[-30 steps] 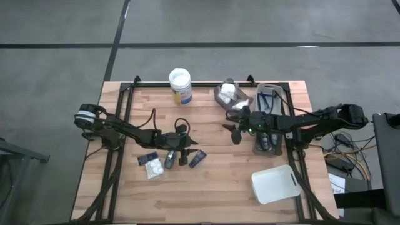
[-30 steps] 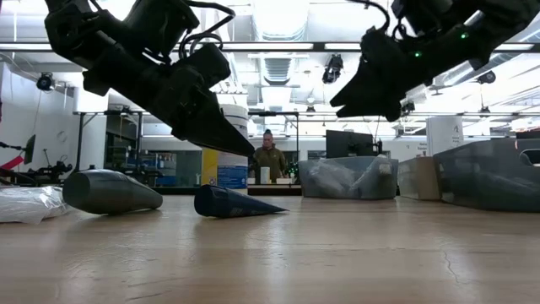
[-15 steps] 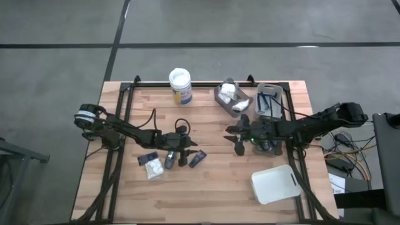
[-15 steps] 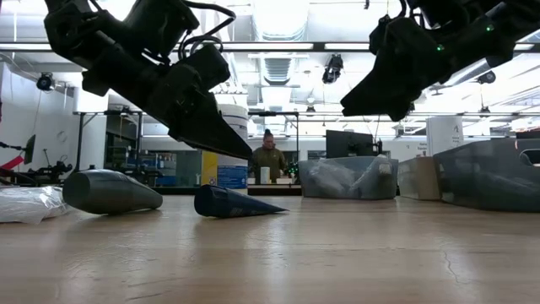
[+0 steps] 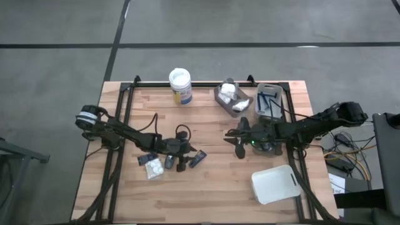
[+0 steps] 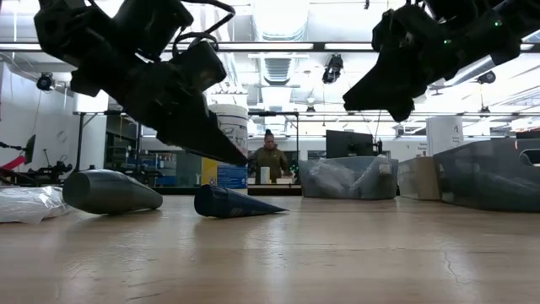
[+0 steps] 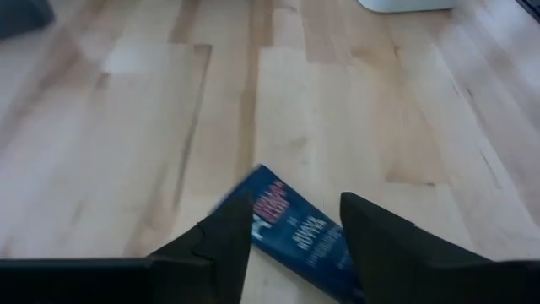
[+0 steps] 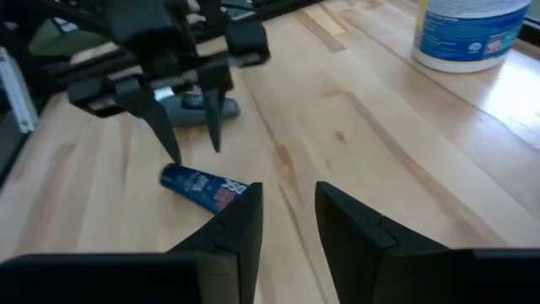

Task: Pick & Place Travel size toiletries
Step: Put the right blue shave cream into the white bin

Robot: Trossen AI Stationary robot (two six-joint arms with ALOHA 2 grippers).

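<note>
Left gripper (image 5: 182, 164) over the blue tube (image 5: 197, 159)
Its fingers stand open above it; the right gripper (image 5: 238, 145), empty and parted, hangs mid-worktop.

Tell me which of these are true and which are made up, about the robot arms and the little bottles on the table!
1. The left pincer is open, with nothing between its fingers. True.
2. The blue tube stands upright on its cap. False: it lies flat on the wooden table.
3. The right pincer is carrying a white packet. False: it hangs in the air with nothing in it.
4. The white-lidded jar stands near the far edge of the table. True.
5. The white tray sits right under the left arm. False: it sits at the near corner on the right arm's side.
</note>
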